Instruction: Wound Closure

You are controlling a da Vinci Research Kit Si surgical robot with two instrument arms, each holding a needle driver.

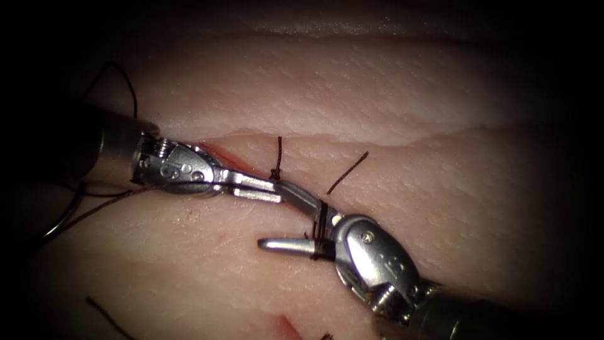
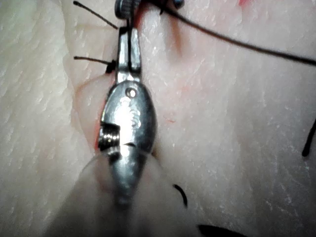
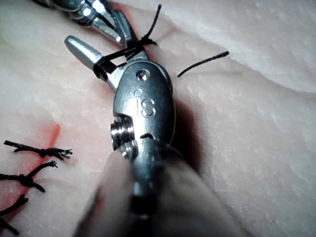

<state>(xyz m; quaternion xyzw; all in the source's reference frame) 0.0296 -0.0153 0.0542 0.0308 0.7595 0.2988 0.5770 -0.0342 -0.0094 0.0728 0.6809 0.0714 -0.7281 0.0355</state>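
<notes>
The left tool [image 1: 255, 187] lies along the cut [image 1: 220, 154] in the tissue [image 1: 402, 94], its jaws closed together with their tips at the knot [image 1: 275, 174]; whether they pinch the thread [image 1: 279, 151] there I cannot tell. The right tool [image 1: 296, 217] comes from the near right with its jaws wide open, thread wound around both near their base, one jaw tip touching the left tool's tip. The needle [image 1: 60, 223] lies at the far left, out of the tissue and held by neither tool. A loose thread end [image 1: 347, 172] lies right of the knot.
</notes>
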